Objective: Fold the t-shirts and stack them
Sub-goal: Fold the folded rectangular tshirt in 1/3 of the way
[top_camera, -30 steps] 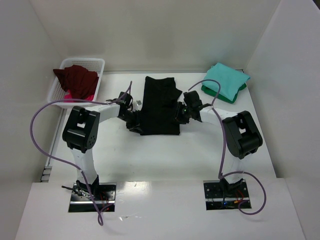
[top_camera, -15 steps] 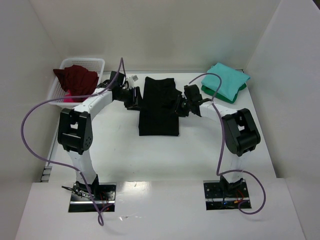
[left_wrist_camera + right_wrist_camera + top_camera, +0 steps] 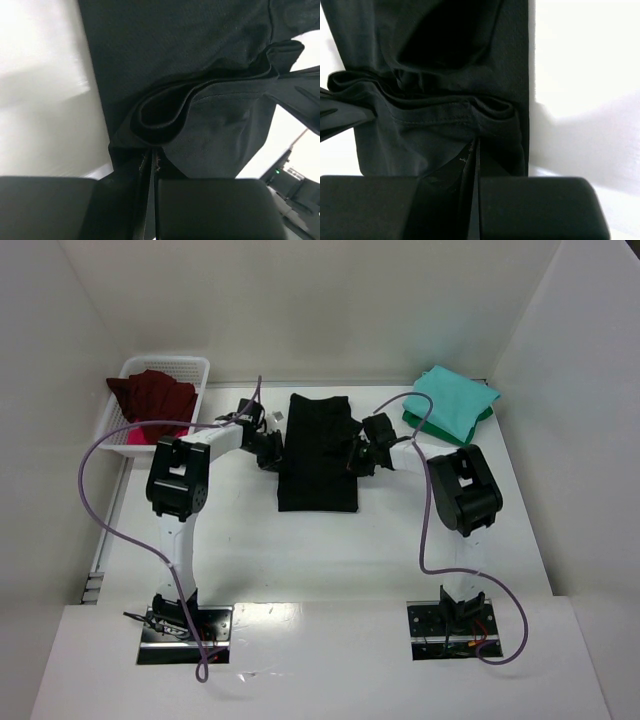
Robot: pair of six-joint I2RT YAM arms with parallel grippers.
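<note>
The black t-shirt (image 3: 318,455) lies on the table as a long strip folded lengthwise. My left gripper (image 3: 272,451) is at its left edge, about midway along. In the left wrist view the left gripper (image 3: 150,159) has its jaws shut, pinching the layered black cloth (image 3: 200,125). My right gripper (image 3: 357,458) is at the shirt's right edge. The right wrist view shows the right gripper (image 3: 474,150) shut on a bunched fold of the same shirt (image 3: 435,130). A folded teal t-shirt (image 3: 452,400) rests on a dark green one (image 3: 447,433) at the back right.
A white lattice basket (image 3: 198,368) at the back left holds a maroon t-shirt (image 3: 152,398). Purple cables (image 3: 95,510) loop out from both arms. White walls close in the table at the back and on both sides.
Both grippers have closed on the black shirt's side edges. The left gripper moved toward the back along the left edge, and the right shifted slightly along the right edge.
</note>
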